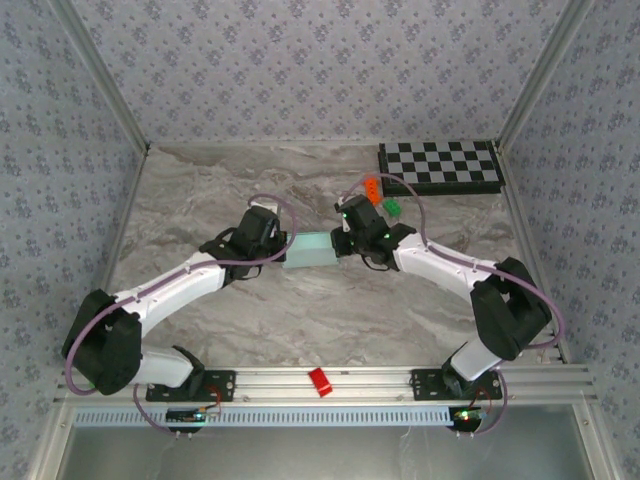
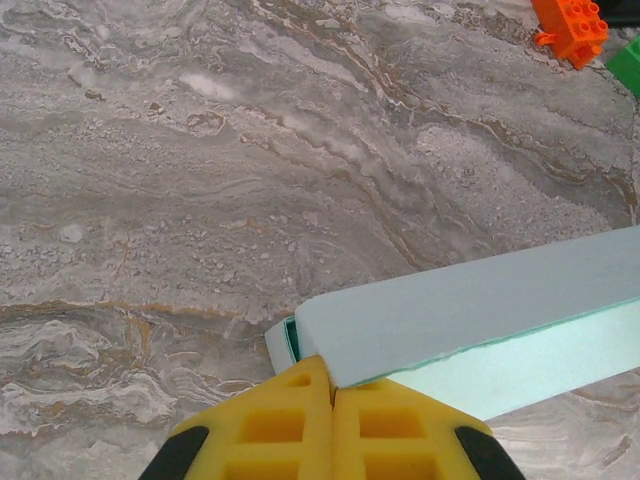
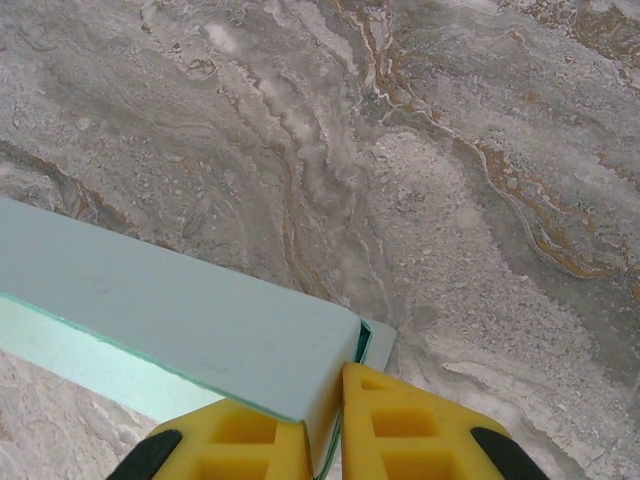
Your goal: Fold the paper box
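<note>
Box (image 1: 312, 250) betw. L hand (image 2: 332, 378), R hand (image 3: 336, 385)

No legible txt, labels, brands or nos.; paper box (image 1: 312, 250) and checkered board (image 1: 440, 167) unmarked.

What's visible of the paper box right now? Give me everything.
The paper box is plain, pale aqua thin card, partly folded into a long shallow shape. A matte top panel sits over a paler, shinier lower panel, and the cut edges show darker green. It lies mid-way across the table, between the two hands. The right hand pinches one end wall. The left hand is shut and meets the opposite corner; whether it grips card is unclear.
</note>
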`<action>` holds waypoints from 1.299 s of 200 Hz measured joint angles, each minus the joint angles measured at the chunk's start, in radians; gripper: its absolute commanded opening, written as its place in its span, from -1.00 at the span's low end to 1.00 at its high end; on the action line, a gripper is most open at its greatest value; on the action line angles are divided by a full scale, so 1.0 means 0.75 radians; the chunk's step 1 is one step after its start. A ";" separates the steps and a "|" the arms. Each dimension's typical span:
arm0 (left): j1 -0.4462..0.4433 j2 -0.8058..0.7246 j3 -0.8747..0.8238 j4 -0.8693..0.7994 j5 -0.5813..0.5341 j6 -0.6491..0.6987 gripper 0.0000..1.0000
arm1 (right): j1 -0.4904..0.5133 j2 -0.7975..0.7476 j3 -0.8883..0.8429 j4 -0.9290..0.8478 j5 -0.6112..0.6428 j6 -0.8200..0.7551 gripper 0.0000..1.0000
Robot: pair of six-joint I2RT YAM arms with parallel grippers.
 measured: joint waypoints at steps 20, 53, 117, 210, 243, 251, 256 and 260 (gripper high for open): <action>-0.001 -0.006 -0.010 0.008 0.001 0.000 -1.00 | 0.004 -0.007 -0.010 0.006 0.004 0.000 -0.72; -0.004 -0.021 -0.032 0.020 0.005 0.001 -1.00 | 0.009 -0.013 -0.017 0.009 0.010 -0.001 -0.71; -0.005 -0.033 -0.044 0.032 0.006 0.001 -0.91 | 0.016 -0.022 -0.024 0.005 0.019 -0.001 -0.61; -0.013 -0.005 -0.007 -0.081 0.036 0.021 -0.54 | 0.037 -0.047 -0.021 -0.048 0.011 -0.036 -0.23; -0.013 -0.008 0.003 -0.112 0.036 0.032 -0.43 | 0.037 -0.060 -0.021 -0.086 0.006 -0.048 -0.11; -0.013 -0.008 0.010 -0.121 0.037 0.037 -0.42 | 0.037 -0.067 -0.021 -0.088 0.003 -0.050 -0.08; -0.013 -0.008 0.014 -0.130 0.038 0.040 -0.41 | 0.037 -0.071 -0.021 -0.088 0.002 -0.052 -0.06; -0.013 -0.008 0.017 -0.135 0.041 0.041 -0.40 | 0.037 -0.076 -0.021 -0.088 0.002 -0.052 -0.05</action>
